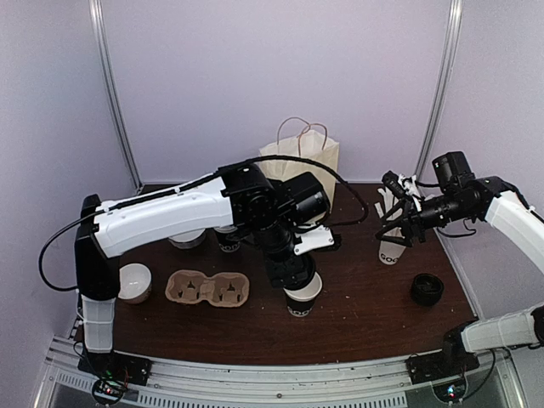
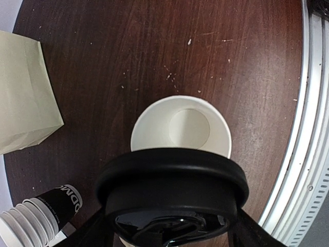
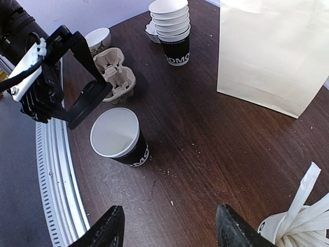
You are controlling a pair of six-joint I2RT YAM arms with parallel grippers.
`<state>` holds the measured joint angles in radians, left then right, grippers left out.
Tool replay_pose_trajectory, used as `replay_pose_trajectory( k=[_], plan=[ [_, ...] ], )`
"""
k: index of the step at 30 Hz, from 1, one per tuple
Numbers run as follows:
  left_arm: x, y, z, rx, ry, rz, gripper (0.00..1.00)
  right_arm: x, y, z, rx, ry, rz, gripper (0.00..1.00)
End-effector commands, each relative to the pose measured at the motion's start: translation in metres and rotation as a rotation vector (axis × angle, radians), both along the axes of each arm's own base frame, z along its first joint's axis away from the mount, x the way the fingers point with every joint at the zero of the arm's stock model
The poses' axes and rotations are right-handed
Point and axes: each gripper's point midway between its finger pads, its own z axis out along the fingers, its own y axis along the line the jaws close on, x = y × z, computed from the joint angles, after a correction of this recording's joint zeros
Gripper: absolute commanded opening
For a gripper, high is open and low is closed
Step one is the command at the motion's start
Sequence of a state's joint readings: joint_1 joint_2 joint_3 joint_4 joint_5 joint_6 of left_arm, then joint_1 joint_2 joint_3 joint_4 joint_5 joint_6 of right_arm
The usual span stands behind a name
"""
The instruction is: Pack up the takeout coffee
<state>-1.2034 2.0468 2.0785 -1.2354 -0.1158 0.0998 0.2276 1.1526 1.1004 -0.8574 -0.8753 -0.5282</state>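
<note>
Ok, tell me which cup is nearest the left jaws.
The lone unlidded black cup beside the cardboard carrier; the cup stack and stick-filled cup stand farther off.

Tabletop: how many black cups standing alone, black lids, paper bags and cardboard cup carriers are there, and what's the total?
Black cup standing alone: 1
Black lids: 2, the held lid and the loose lid
Paper bag: 1
Cup carrier: 1
Total: 5
</note>
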Motion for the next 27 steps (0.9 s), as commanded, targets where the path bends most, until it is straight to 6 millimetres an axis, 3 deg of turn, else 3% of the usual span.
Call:
replay_pose_trajectory(
  k=[1,18,27],
  plan=[
    [0.007,-0.003,-0.005,0.012,0.020,-0.018,0.76,0.007,-0.009,0.005,-0.035,-0.077,-0.047,0.65],
    [0.016,-0.017,-0.030,0.013,0.105,-0.009,0.77,0.013,-0.019,0.002,-0.063,-0.087,-0.106,0.65],
    [0.011,-0.021,-0.036,0.009,0.146,-0.022,0.78,0.013,-0.020,-0.002,-0.070,-0.083,-0.103,0.65]
  ],
)
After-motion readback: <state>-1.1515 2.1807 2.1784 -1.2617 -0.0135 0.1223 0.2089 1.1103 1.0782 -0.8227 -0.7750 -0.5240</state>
